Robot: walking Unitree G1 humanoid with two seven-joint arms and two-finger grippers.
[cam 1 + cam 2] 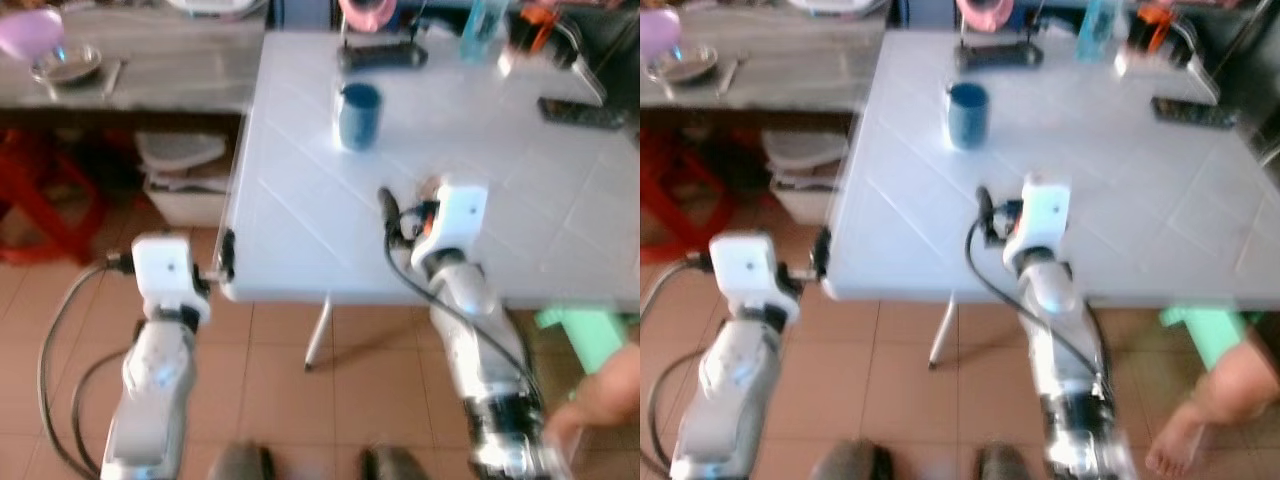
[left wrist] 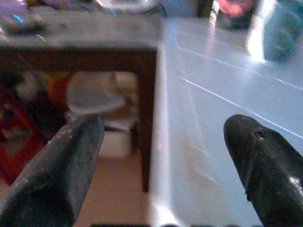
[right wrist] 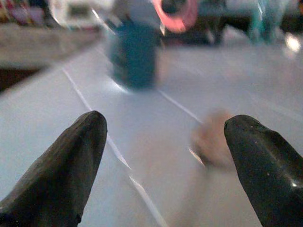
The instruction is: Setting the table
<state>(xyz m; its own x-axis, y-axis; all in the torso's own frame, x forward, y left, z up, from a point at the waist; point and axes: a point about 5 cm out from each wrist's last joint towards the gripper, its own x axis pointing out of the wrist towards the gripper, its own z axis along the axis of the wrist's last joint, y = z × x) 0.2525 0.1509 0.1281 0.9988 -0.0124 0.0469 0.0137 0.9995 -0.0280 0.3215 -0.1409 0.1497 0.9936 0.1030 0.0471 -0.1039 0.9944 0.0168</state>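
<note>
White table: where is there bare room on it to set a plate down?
The white tiled table is bare along its near edge, between the blue plastic cup and the right end effector. Its right half, below the black remote, is also free. The far edge is crowded with a teal bottle and other blurred items.

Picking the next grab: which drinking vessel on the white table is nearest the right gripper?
The dark blue cup, standing alone mid-table just ahead of the right gripper. The light blue bottle stands at the far edge.
</note>
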